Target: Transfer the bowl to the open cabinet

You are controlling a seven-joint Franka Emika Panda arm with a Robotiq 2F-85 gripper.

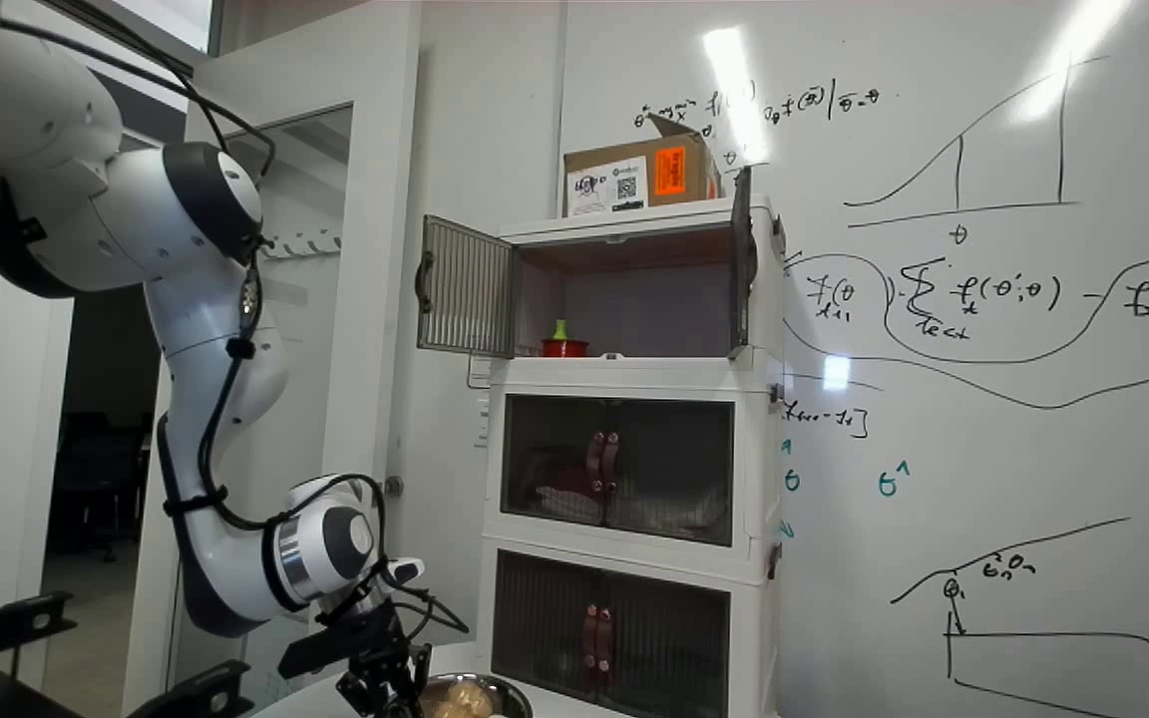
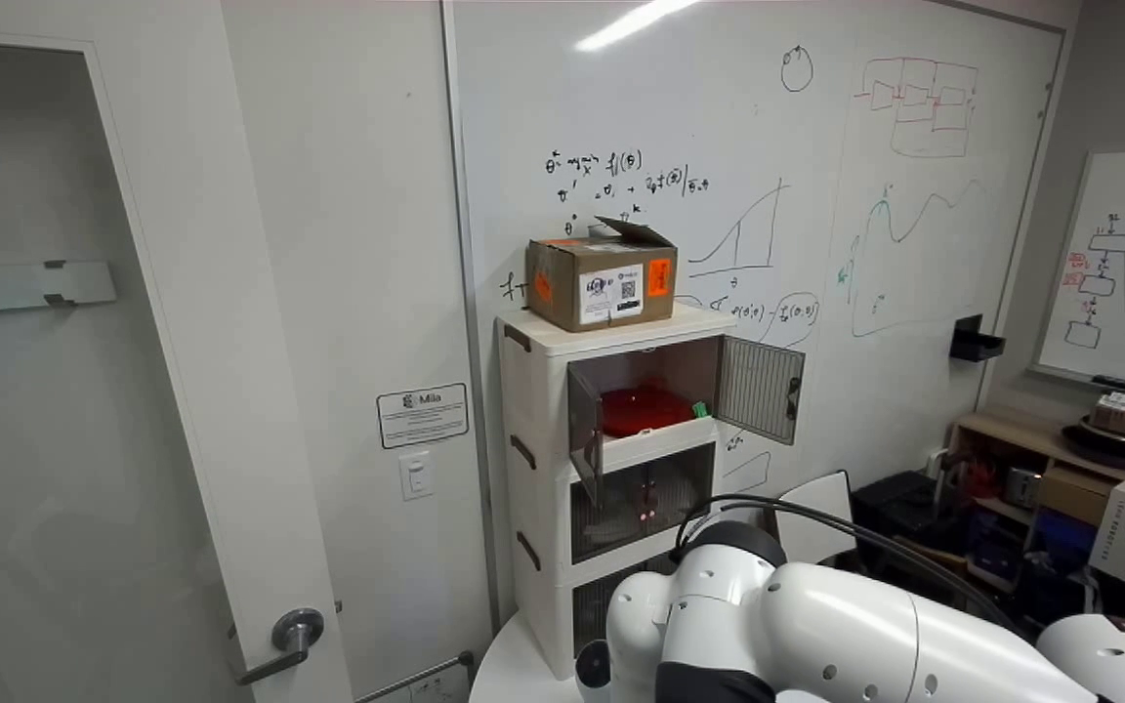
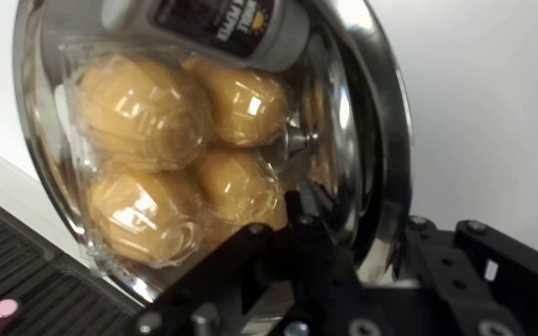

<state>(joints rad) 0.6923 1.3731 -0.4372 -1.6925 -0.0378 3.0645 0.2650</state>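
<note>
The black two-fingered end effector (image 3: 364, 207) stands parted astride the rim of a shiny, silvery round metal bowl (image 3: 389, 93), one finger inside, one outside. Holding plastic-wrapped golden-brown rounded items (image 3: 143, 107) and a grey bottle (image 3: 222, 28) with a dark label, the bowl rests on the white surface (image 3: 479, 140) near the tall white cabinet tower (image 1: 624, 374), whose top compartment (image 1: 644, 299) has both grey doors (image 1: 465, 284) swung open.

Room bright, fairly even. Hard glare streaks high on the far whiteboard (image 1: 993, 449) in both exterior views. Doorway (image 1: 101, 359) at left dark; open cabinet (image 1: 649, 299) shaded inside. Wrist view: sharp highlights on bowl (image 3: 395, 116) and plastic wrap (image 3: 131, 217), tabletop (image 3: 474, 102) washed out, bottle label (image 3: 213, 23) slightly blurred.
</note>
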